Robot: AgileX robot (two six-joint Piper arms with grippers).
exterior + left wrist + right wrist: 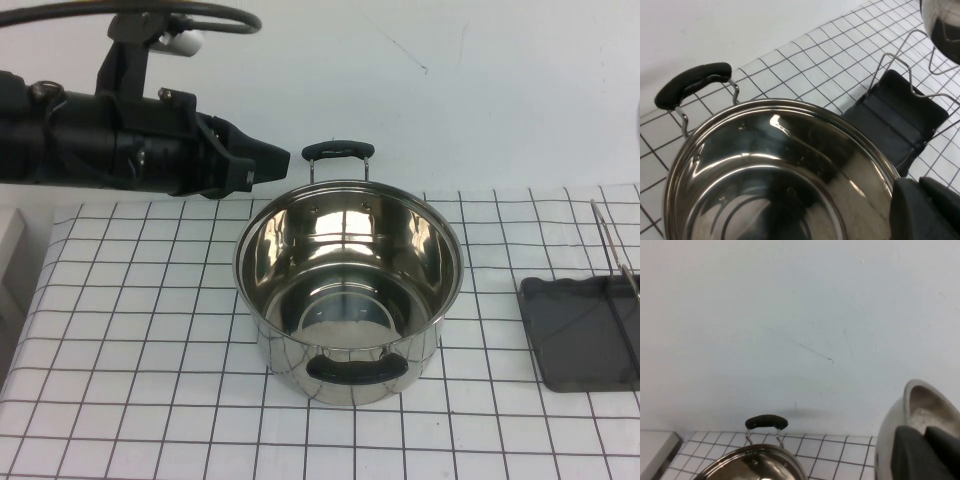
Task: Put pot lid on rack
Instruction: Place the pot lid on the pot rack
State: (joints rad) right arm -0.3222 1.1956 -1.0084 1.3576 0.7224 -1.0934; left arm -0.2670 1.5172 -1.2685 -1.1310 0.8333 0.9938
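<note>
My right tool [925,452] looks clamped on the pot lid [920,405], out of frame up high, so I'd lower it slowly between the rack [585,330] wires at right; left tool [255,165], upper left, grip unclear.

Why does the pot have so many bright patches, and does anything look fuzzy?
High view: even light and soft shadows; the pot mirrors bright streaks, and the left gripper hangs behind it to the left. Left wrist view: white glare inside the pot, and the lid near the rack is blurred. Right wrist view: the lid and right gripper, close to the lens, look soft.
</note>
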